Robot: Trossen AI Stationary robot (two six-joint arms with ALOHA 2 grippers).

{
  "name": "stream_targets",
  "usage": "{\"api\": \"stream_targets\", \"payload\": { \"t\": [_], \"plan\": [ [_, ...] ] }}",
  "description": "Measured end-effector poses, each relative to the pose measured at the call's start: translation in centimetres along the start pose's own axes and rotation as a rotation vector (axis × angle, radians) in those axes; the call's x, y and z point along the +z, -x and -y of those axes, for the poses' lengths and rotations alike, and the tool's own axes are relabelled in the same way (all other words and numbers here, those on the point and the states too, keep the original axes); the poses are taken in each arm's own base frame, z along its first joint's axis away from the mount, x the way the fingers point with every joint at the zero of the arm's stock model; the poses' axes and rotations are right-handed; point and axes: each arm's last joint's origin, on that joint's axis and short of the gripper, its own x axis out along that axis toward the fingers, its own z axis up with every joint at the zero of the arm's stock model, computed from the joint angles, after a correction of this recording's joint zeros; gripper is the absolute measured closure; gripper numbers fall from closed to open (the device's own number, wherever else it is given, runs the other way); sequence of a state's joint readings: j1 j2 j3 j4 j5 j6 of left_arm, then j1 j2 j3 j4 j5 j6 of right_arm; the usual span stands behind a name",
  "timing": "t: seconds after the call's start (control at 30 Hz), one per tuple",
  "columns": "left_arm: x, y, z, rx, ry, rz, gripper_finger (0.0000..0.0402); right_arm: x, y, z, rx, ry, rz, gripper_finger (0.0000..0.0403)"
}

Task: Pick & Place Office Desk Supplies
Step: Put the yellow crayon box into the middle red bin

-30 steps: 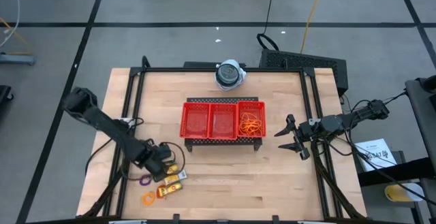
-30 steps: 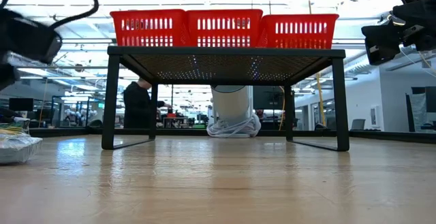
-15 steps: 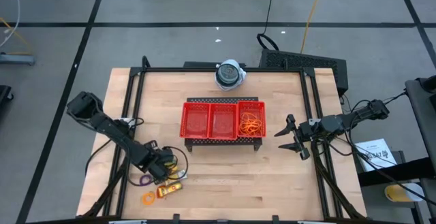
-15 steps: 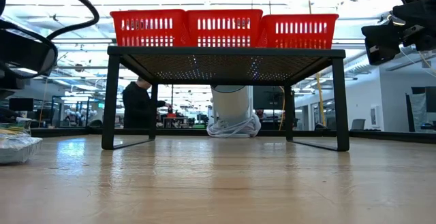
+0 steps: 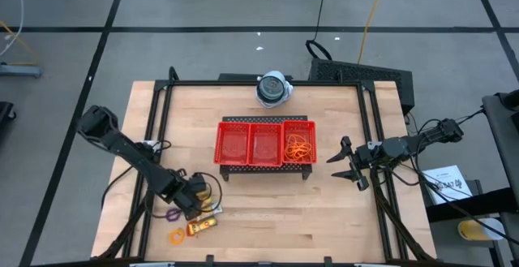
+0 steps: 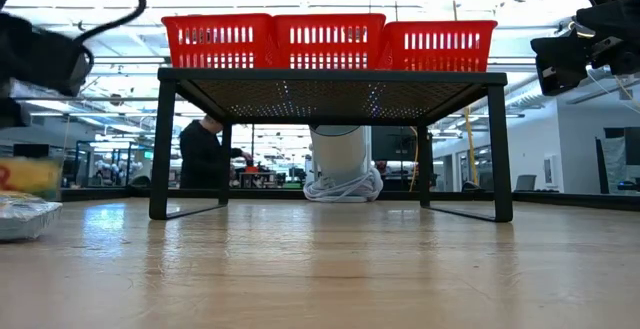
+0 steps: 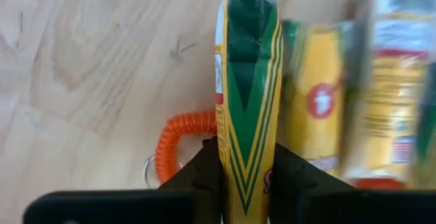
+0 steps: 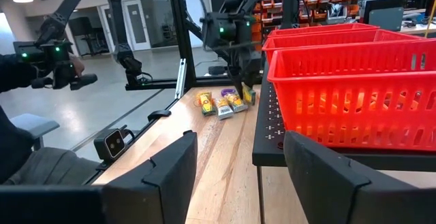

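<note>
My left gripper [image 5: 195,199] stands near the table's front left corner, pointing down, shut on a yellow and green packet [image 7: 248,81]. Two more yellow packets [image 7: 313,101] lie on the wood beside it, and an orange coiled ring [image 7: 178,142] lies on its other side. In the high view a purple ring [image 5: 172,214], an orange ring [image 5: 177,236] and a packet [image 5: 203,226] lie nearer the front edge. My right gripper [image 5: 345,161] hangs open at the table's right side, level, with nothing between its fingers [image 8: 170,176]. My left gripper pinches the packet's two broad faces [image 7: 246,173] between its two fingers [image 7: 204,180], coming from above and pointing down. The packet stands on edge between them, its narrow green-striped side up. In the low view it [image 6: 28,174] shows above the tabletop.
The red three-compartment tray [image 5: 265,142] sits on a black stand mid-table, with orange rubber bands [image 5: 298,147] in its right compartment. A round white-grey device [image 5: 273,88] stands at the far edge. Black frame rails run along the table's sides. Bare wood lies in front of the tray.
In the low view a yellow packet now shows raised above the tabletop at the left, under my left gripper, where none showed in the earlier frames. My left arm has shifted only slightly over the packets.
</note>
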State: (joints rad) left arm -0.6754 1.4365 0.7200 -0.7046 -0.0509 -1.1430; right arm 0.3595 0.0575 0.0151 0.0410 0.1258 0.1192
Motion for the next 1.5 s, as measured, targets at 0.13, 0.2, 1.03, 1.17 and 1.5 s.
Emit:
{"api": "stream_targets", "payload": {
  "t": [0.13, 0.2, 1.03, 1.17, 1.5],
  "plan": [
    [0.0, 1.2, -0.2, -0.052, 0.034, 0.025, 0.0307, 0.0, 0.0, 0.0, 0.0, 0.0, 0.0, 0.0196],
    [0.0, 1.8, -0.3, -0.078, 0.04, 0.032, 0.0306, 0.0, 0.0, 0.0, 0.0, 0.0, 0.0, 0.0196],
    [-0.3, 0.3, -1.5, 0.075, 0.046, 0.092, 0.0294, 0.0, 0.0, 0.0, 0.0, 0.0, 0.0, 0.0197],
    [-0.2, -0.4, -1.2, 0.08, 0.028, 0.09, 0.0301, 0.0, 0.0, 0.0, 0.0, 0.0, 0.0, 0.0197],
    [-0.3, -0.1, -0.6, 0.017, 0.001, 0.027, 0.0349, 0.0, 0.0, 0.0, 0.0, 0.0, 0.0, 0.0197]
  ]
}}
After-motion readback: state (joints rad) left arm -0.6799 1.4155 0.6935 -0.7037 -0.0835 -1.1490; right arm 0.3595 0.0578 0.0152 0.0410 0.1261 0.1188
